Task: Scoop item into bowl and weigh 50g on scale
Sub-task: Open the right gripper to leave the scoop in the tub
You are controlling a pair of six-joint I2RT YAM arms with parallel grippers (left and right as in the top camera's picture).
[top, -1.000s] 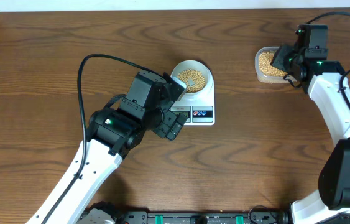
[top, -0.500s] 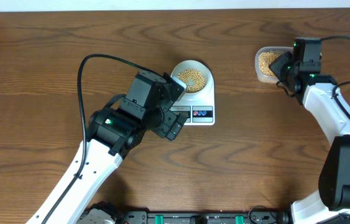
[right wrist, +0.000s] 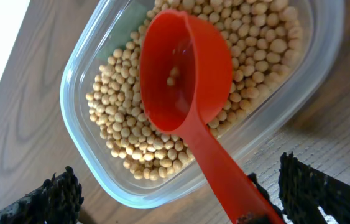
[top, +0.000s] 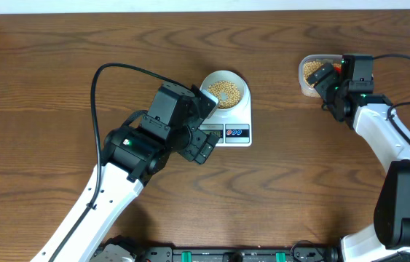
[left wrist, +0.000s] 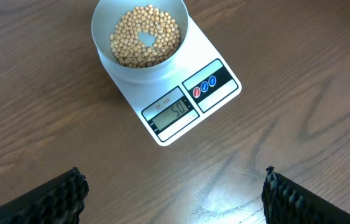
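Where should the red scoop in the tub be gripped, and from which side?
Grip the red scoop by its long handle, where it crosses the tub rim at lower right in the right wrist view. Approach from that side, from above: the cup rests on the beans, only the handle is free.

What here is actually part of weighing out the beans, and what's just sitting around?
Part of the job:
beans
pale bowl holding them
white scale under the bowl
clear tub of more beans
red scoop resting in the tub

Just there:
wooden table
black rack at its front edge
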